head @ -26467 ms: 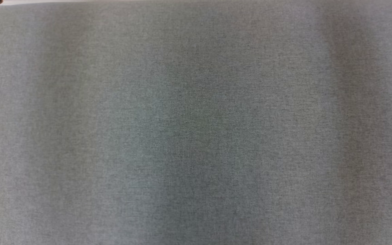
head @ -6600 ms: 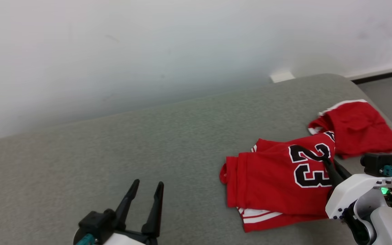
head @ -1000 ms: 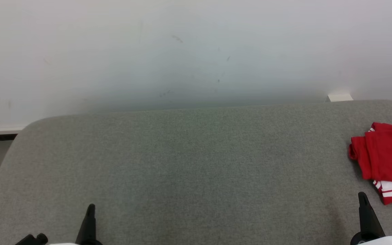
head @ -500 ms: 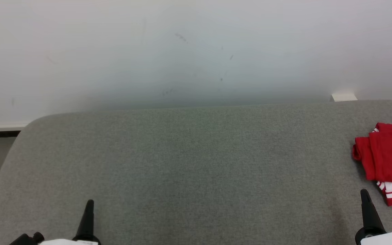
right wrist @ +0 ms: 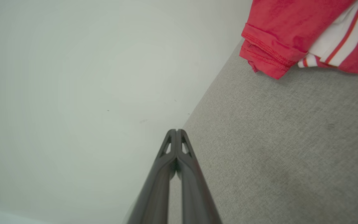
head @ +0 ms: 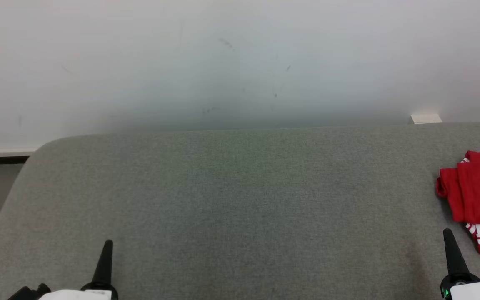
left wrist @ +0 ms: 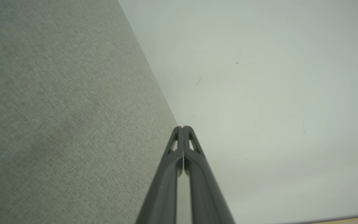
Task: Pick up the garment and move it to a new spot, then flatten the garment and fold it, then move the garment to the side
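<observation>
Camera leftward (garment (right wrist: pixel 278 28) stitching wrist-side)

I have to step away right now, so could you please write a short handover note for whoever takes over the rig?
Left gripper: shut, empty, at the cushion's near edge.
Right gripper: shut, empty, near the garment, not touching it.
Red garment: lies folded at the cushion's right edge, partly out of frame.
Done: fold and move aside, it seems.
Left: likely nothing; check the hidden part.

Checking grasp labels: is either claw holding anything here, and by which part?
Nothing held: left claw and right claw are shut, empty; the red garment lies apart.
</observation>
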Robot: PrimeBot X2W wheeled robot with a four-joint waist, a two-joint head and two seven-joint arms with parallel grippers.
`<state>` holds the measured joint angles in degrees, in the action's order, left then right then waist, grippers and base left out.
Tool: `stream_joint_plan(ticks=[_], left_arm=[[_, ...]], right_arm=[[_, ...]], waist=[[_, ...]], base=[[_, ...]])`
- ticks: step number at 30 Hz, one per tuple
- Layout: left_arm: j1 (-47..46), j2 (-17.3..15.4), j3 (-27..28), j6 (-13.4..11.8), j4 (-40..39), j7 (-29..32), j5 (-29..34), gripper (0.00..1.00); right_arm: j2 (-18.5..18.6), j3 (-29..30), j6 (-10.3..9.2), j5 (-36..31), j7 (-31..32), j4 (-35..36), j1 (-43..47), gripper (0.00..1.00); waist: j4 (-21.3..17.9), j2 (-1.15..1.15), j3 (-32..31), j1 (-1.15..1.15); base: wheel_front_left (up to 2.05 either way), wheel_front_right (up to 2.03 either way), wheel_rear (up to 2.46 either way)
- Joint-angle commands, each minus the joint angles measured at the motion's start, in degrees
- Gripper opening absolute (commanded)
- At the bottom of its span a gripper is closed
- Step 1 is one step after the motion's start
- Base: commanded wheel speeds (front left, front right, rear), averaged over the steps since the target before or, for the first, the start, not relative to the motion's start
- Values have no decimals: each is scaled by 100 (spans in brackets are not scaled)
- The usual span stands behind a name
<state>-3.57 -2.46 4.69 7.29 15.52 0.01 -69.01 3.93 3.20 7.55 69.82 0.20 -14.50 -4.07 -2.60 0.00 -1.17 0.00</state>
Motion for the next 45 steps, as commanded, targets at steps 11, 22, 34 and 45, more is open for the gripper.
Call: stream_joint_plan(ticks=[11,22,34,45], left_arm=[[-149,-50,65,24,-84,185,-638,0],[-196,-54,106,26,-106,330,-1124,0],[-228,-58,145,30,-125,464,-1642,0],[-270,-58,173,33,-141,592,-2072,0]], right_arm=[[-6,108,-7,609,175,73,-142,0],[-38,185,-9,1103,320,71,-184,0],[-68,250,-10,1576,454,67,-200,0],[-93,313,-11,1979,572,64,-222,0]], waist=[[53,0,28,0],[106,0,55,0],[164,0,85,0],[217,0,112,0]], base=[[0,0,0],[0,0,0],[0,0,0],[0,0,0]])
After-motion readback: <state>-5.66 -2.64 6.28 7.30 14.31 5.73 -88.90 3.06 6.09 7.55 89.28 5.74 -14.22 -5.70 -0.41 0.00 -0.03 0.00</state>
